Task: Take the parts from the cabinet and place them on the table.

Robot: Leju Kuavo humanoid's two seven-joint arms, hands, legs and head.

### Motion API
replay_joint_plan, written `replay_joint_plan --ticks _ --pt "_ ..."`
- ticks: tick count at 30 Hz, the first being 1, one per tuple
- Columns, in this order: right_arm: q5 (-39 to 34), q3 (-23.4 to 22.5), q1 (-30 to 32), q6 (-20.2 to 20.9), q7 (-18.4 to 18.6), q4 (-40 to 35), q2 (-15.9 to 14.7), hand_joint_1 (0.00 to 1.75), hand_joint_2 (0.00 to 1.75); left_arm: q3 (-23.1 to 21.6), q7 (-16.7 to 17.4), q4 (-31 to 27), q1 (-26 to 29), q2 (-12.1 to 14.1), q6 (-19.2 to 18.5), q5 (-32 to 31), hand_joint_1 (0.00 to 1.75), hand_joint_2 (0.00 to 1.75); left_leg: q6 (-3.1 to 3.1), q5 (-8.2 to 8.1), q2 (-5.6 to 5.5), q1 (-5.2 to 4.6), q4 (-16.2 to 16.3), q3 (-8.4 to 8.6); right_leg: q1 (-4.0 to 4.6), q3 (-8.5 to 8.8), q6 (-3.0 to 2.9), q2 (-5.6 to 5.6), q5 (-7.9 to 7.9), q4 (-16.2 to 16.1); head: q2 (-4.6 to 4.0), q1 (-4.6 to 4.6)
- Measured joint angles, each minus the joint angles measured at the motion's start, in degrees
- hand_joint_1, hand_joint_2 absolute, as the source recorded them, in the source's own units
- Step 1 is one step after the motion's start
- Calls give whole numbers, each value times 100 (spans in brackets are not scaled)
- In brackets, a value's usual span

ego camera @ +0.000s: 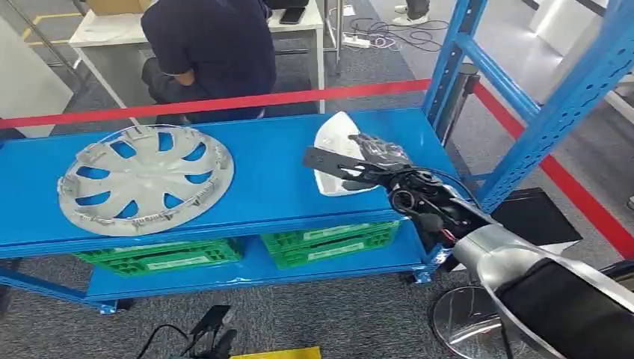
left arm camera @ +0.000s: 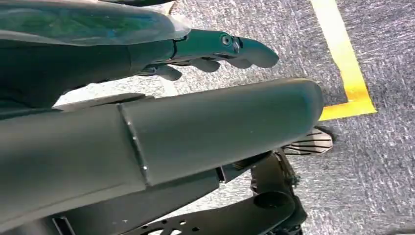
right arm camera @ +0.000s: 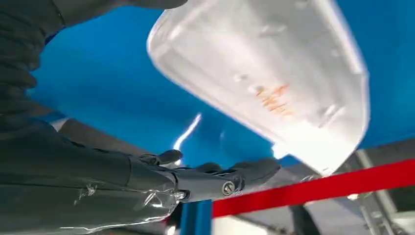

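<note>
While outstretched, robot hand (ego camera: 374,161) over white part (ego camera: 333,149)

Glossy white plastic part (ego camera: 336,153), matt silver plastic hubcap (ego camera: 146,179), smooth blue painted-metal shelf (ego camera: 262,179), grey carpet (ego camera: 336,314)

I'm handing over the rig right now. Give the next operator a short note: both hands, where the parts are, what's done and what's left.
Right hand: over the white glossy plastic cover part on the blue metal shelf top, fingers spread beside it; a grip isn't clear.
Left hand: hangs by the robot's side above the grey carpet, holding nothing.
Silver round plastic hubcap: lies flat at the shelf's left end.
Done: nothing lifted yet, as far as I can tell.
Left: both parts.
</note>
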Motion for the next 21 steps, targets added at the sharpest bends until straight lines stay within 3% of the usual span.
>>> replay_joint_plan --ticks 10,21 --pt "-442 -343 -146 105 -503 -149 41 0 175 -39 0 2 0 0 11 -2 0 0 0 0 0 0 2 -1 0 1 1 1 1 0 0 4" --pt "-313 -651 -578 158 20 -571 -42 0 175 -72 -26 2 2 20 26 13 0 0 0 0 4 0 6 2 0 0 2 7 3 0 0 9"
